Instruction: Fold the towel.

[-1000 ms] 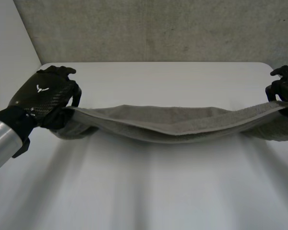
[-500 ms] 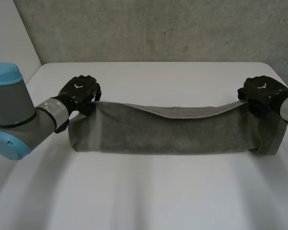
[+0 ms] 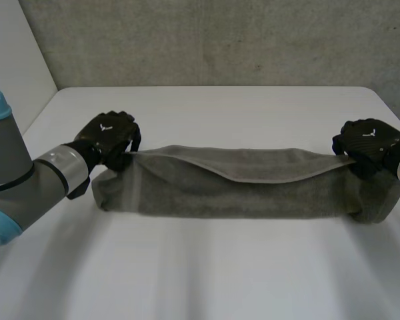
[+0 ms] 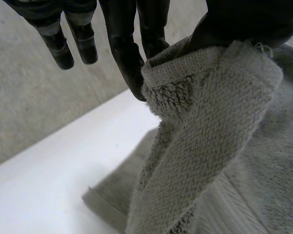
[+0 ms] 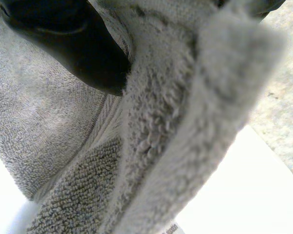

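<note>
A grey towel (image 3: 247,183) lies stretched across the white table (image 3: 207,267) as a long folded band, its top layer sagging in the middle. My left hand (image 3: 108,137) pinches the towel's left end; in the left wrist view the towel corner (image 4: 195,73) is squeezed between thumb and fingers (image 4: 129,53). At the other end my right hand (image 3: 368,143) grips the right corner. The right wrist view has the thumb (image 5: 73,44) pressed into the towel (image 5: 185,117) hanging from that hand.
A rough grey wall (image 3: 220,40) rises behind the table's far edge. To the left a pale wall (image 3: 13,60) meets it. The table's right rear corner (image 3: 377,93) lies just behind my right hand.
Both hands have carried the towel's upper edge down and a little towards each other, laying the raised layer over the lower one. The sagging band now rests on the table.
</note>
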